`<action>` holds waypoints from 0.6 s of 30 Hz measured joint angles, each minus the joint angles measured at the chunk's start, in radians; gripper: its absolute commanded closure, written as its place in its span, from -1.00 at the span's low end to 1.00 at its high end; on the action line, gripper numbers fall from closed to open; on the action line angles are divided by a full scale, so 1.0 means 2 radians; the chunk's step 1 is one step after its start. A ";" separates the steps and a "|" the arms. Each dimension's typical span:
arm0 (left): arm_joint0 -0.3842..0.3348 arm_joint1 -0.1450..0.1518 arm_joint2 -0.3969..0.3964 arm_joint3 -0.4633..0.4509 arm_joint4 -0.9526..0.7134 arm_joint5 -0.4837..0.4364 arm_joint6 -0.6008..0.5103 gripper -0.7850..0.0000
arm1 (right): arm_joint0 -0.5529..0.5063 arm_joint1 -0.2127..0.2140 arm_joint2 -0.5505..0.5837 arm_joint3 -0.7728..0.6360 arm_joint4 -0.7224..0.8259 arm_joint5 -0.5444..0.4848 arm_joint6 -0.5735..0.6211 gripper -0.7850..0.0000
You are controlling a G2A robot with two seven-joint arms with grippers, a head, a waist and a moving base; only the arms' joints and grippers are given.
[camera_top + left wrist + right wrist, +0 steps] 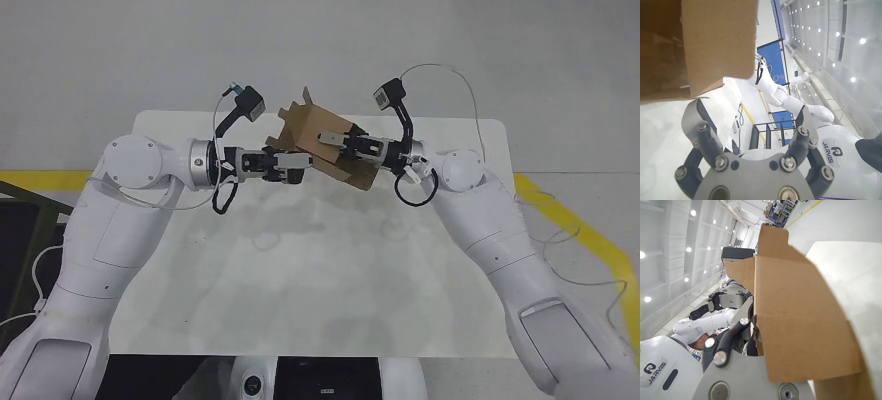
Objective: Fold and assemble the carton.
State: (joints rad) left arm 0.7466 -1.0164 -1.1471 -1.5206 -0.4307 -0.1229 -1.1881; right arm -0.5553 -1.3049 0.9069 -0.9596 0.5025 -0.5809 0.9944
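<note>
Between the fingers of the right gripper runs one wall of the carton. The jaws are clenched on the brown cardboard. One finger lies along the panel's near face, and the other is hidden behind the panel.

Opposite it, the left gripper has its jaws released and spread wide, with nothing between them. One of its fingertips sits just under a lower corner of the carton; whether it touches the cardboard cannot be told. In the top view this gripper stands at the carton's side facing the left arm, so the two grippers face each other with the carton between them.

The carton is only partly formed. It is tilted, its walls are opened into a rough box shape, and loose flaps stick out, one flap pointing beyond the far edge. It is held up off the surface, above the middle of the table's far edge.

Below it, the white table has rounded corners, and both arms come in over its left and right sides.
</note>
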 measured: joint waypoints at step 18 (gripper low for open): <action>0.037 0.023 -0.069 0.008 0.141 -0.082 0.024 -1.00 | -0.009 0.021 0.051 -0.002 0.037 0.041 0.144 1.00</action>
State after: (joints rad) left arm 0.8213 -0.9703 -1.2854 -1.5047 -0.1482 -0.2868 -1.1408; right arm -0.5735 -1.2639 1.0082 -0.9629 0.5773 -0.4983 1.2820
